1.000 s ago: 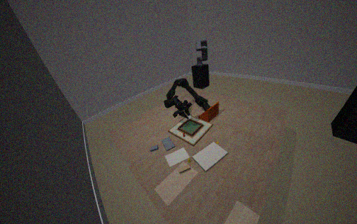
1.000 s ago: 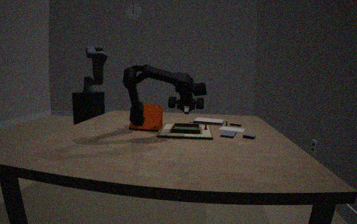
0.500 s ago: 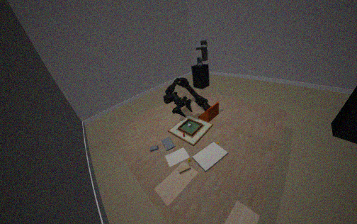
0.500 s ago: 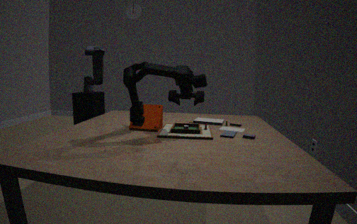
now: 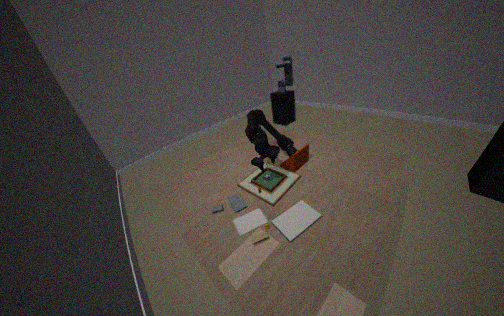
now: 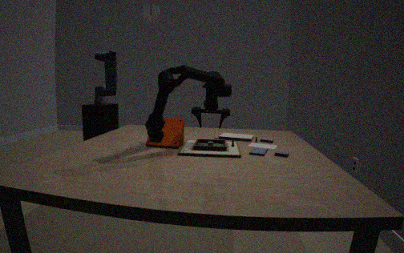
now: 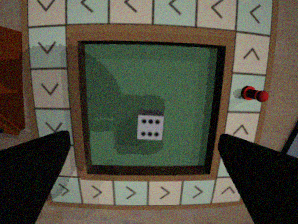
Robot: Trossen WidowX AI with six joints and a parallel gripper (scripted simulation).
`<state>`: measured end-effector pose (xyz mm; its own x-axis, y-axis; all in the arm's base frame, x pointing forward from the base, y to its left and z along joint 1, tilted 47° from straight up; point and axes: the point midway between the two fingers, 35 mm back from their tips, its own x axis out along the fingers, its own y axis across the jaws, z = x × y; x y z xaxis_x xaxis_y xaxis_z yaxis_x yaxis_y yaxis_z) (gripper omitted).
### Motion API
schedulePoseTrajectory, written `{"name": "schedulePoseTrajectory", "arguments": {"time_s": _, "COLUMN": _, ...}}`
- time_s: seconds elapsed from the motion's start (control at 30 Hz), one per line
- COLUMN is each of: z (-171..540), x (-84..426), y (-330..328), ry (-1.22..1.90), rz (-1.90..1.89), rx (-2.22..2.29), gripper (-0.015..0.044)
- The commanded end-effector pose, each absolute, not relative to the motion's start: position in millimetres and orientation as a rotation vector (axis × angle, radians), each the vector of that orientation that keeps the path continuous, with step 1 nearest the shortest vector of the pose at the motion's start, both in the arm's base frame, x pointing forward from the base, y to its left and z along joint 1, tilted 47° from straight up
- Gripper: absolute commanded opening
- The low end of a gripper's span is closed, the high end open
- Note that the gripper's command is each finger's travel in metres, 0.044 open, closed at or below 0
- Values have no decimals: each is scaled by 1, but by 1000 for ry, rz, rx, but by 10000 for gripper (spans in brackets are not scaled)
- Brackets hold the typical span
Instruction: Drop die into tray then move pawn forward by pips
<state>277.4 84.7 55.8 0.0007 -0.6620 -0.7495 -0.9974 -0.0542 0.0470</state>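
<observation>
While the top view is dim and far off, it shows the board (image 5: 269,184) on the table (image 5: 400,225) with the white die (image 5: 268,176) in its green tray. An orange block (image 5: 296,158) sits just beside the board's far corner. White sheets (image 5: 296,219) and small grey tiles (image 5: 237,202) lie on the near side, apart from the board. A dark stand (image 5: 283,106) rises behind. The arm (image 5: 260,135) bends down over the board's far edge.

In the exterior view the arm (image 6: 176,86) arches up from beside the orange block (image 6: 171,132) and turns straight down; the gripper (image 6: 210,120) hangs above the board (image 6: 210,147), touching nothing, jaws spread wide and empty. The sheets (image 6: 236,136) and tiles (image 6: 259,151) lie to the board's right.

In the wrist view the die (image 7: 150,127) rests flat in the tray (image 7: 173,72), six pips up. The red pawn (image 7: 253,94) stands on a right-hand square of the ring. Both fingers frame the lower corners, well apart.
</observation>
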Motion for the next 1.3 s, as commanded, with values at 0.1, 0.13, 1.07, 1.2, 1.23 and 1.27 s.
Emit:
{"name": "schedulePoseTrajectory", "arguments": {"time_s": 0.1, "z": 54, "x": 292, "y": 86, "ry": 1723, "rz": 690, "rx": -1652, "gripper": 361}}
{"name": "schedulePoseTrajectory", "arguments": {"time_s": 0.13, "z": 52, "x": 302, "y": 87, "ry": 1730, "rz": 580, "rx": -1585, "gripper": 335}}
{"name": "schedulePoseTrajectory", "arguments": {"time_s": 1.07, "z": 15, "x": 392, "y": 89, "ry": 1533, "rz": -443, "rx": -822, "gripper": 200}}
{"name": "schedulePoseTrajectory", "arguments": {"time_s": 1.2, "z": 13, "x": 392, "y": 87, "ry": 1533, "rz": -444, "rx": -822, "gripper": 200}}
{"name": "schedulePoseTrajectory", "arguments": {"time_s": 1.23, "z": 10, "x": 393, "y": 84, "ry": 1532, "rz": -444, "rx": -822, "gripper": 200}}
{"name": "schedulePoseTrajectory", "arguments": {"time_s": 1.27, "z": 7, "x": 393, "y": 81, "ry": 1532, "rz": -444, "rx": -822, "gripper": 200}}
